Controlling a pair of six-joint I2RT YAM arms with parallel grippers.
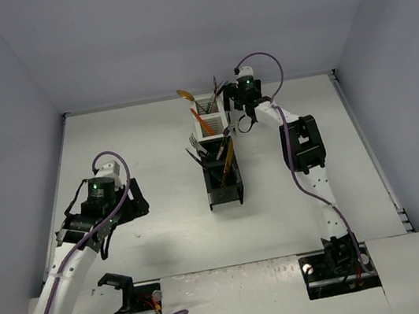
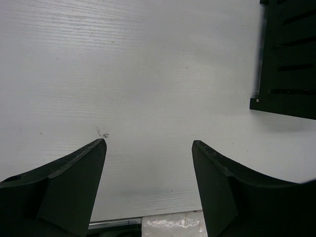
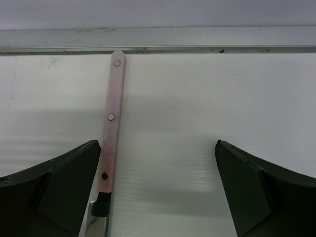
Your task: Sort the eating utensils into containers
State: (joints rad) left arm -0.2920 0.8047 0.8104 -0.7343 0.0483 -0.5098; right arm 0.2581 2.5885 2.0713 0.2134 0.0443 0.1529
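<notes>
The containers (image 1: 218, 155) stand mid-table as a joined row, two white slatted bins far, two black near, holding several utensils, among them orange (image 1: 186, 94) and gold (image 1: 228, 156) ones. My right gripper (image 1: 238, 105) hovers just right of the far white bin. In the right wrist view it (image 3: 157, 145) is open, and a pink-handled knife (image 3: 111, 118) with rivets stands close to its left finger (image 3: 59, 187), not gripped. My left gripper (image 1: 113, 210) is open and empty over bare table at the left (image 2: 148, 142). A black bin's corner (image 2: 289, 59) shows at its upper right.
The table's back edge and metal rail (image 3: 158, 39) lie just beyond the right gripper. Grey walls enclose the table on three sides. The black base brackets (image 1: 129, 301) and purple cables sit at the near edge.
</notes>
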